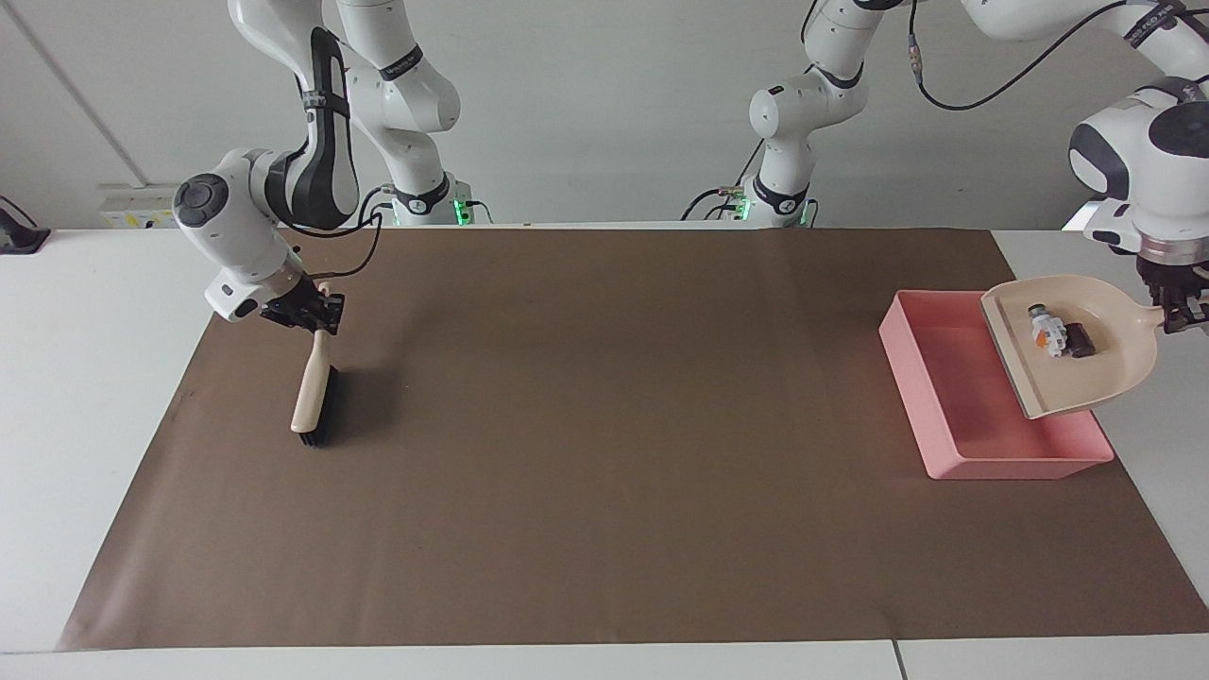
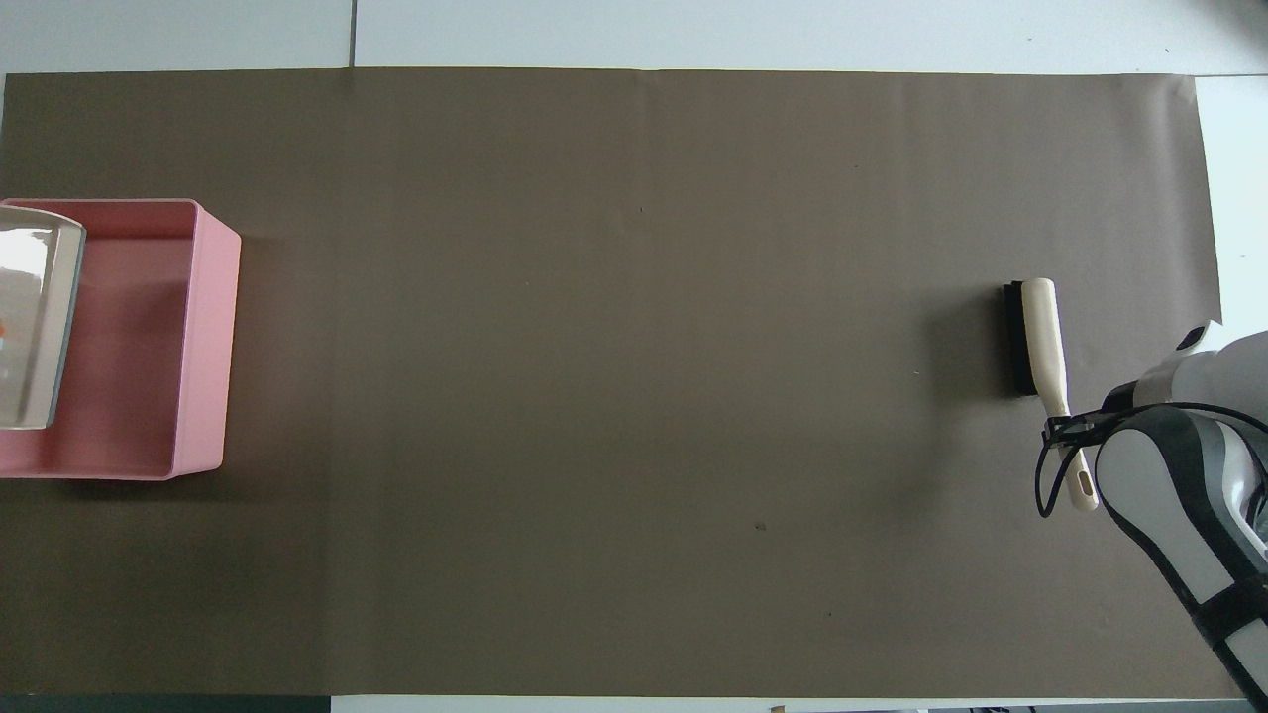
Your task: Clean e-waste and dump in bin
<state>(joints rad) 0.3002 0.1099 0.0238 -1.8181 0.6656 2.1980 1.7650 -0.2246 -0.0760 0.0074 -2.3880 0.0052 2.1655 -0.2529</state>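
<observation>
white table (image 1: pixel 57 397) | covered by brown paper mat (image 1: pixel 604 453) | shallow pink plastic bin (image 1: pixel 930 397) at left arm's end

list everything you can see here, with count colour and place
e-waste: 2, one white with orange, one black, lying in the dustpan
dustpan: 1, beige, held up over the bin's edge at the left arm's end of the table
bin: 1, pink, on the mat at the left arm's end
brush: 1, beige handle with black bristles, bristle end down at the mat near the right arm's end
mat: 1, brown, covering most of the table
table: 1, white, under the mat
left gripper: 1, black, shut on the dustpan's handle
right gripper: 1, black, shut on the brush's handle
</observation>
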